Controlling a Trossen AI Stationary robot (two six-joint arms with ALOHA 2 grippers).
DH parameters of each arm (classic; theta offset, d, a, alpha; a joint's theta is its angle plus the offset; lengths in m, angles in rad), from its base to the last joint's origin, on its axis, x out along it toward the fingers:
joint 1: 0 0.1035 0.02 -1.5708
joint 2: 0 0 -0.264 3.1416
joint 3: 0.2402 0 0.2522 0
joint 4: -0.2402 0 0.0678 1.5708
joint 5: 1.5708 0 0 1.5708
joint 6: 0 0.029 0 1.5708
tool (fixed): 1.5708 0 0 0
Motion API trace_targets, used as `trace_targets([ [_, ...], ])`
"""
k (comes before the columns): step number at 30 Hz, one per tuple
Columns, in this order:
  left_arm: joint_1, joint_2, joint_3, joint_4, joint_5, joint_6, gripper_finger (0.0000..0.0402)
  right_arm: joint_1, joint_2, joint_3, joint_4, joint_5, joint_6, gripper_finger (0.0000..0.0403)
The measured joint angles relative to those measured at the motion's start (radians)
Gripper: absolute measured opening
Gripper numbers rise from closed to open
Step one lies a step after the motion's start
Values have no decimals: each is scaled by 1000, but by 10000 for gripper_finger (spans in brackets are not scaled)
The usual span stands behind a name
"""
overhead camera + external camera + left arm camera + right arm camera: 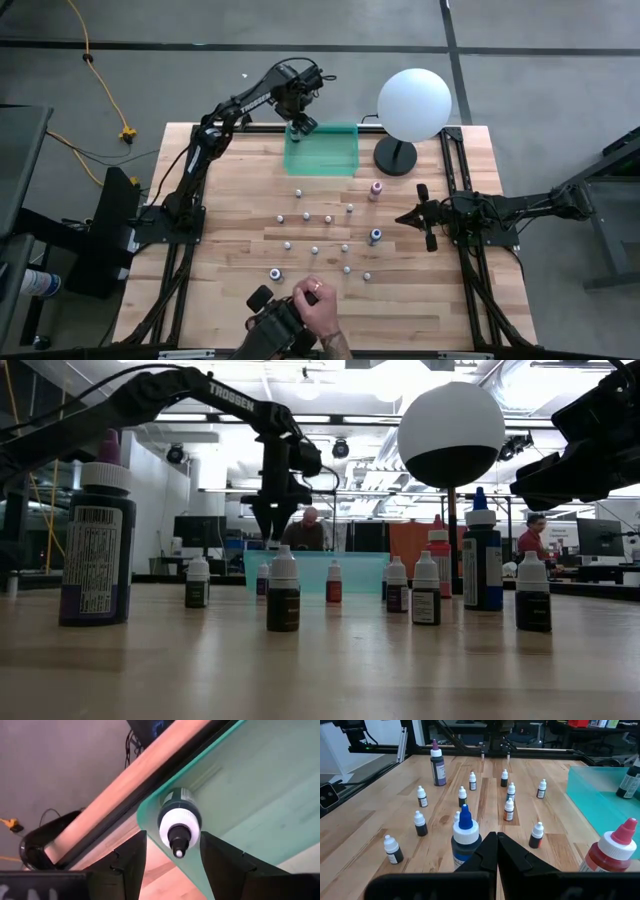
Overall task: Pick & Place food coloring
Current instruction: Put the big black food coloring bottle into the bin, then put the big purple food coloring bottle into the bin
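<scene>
item: food coloring bottles (314, 250), tiny, light, rigid plastic, tippy; scattered upright on bench (220, 200). one bottle (179, 817) in teal tray (335, 158) corner, between parted left gripper (172, 851) fingers, apparently released. grasp body below cap. right gripper (497, 851) fingers closed, empty.

Robotics lab: open hall with ceiling lights (340, 448), monitors (197, 530), seated people (308, 530), concrete floor (560, 90), cables (100, 75).

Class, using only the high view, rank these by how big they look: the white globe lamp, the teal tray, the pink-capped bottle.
1. teal tray and white globe lamp: look much alike in area, too close to rank.
2. pink-capped bottle: clearly the smallest.
</scene>
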Motion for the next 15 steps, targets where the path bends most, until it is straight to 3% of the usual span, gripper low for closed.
trace_targets([
  [6,0,-34,22,17,15,21,175,0,0,0,0,0,0,0],
  [15,-42,-167,23,-10,120,122,175,0,0,0,0,0,0,0],
])
